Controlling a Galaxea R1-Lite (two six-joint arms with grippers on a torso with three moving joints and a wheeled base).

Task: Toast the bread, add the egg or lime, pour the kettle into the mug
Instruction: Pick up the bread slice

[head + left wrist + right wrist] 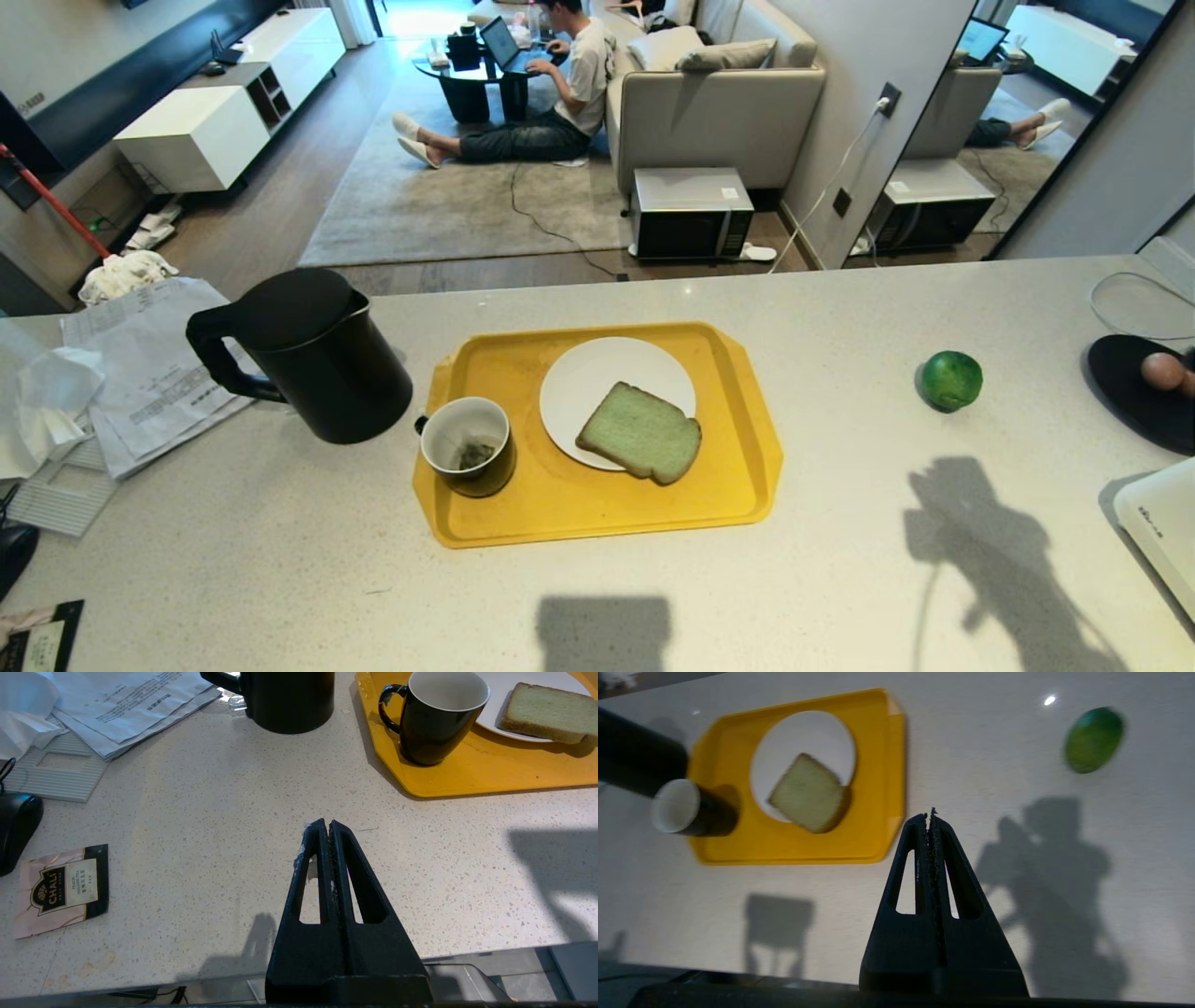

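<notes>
Speckled pale stone is making up the counter, which is stretching across the near half of the head view, with a living room lying beyond it: a grey rug, a beige sofa, a microwave sitting on the floor, and a person sitting on the rug working at a laptop. A yellow tray is lying at the middle of the counter, carrying a white plate with the bread, a pale green slice with a thin brown crust, lying flat and overhanging the plate's near right edge. The mug, dark outside and white inside with a tea bag at its bottom, is standing upright on the tray's near left corner. The kettle, matte black with its lid on and its handle pointing left, is standing just left of the tray beside a heap of papers. The lime, glossy green, is resting on the bare counter well right of the tray, and the egg is lying on a dark dish at the far right edge. The left gripper is hovering over the counter's near left part with its fingers pressed together and holding nothing, a tea sachet lying to its left. The right gripper is hanging above the counter between tray and lime, fingers likewise pressed together and empty.
</notes>
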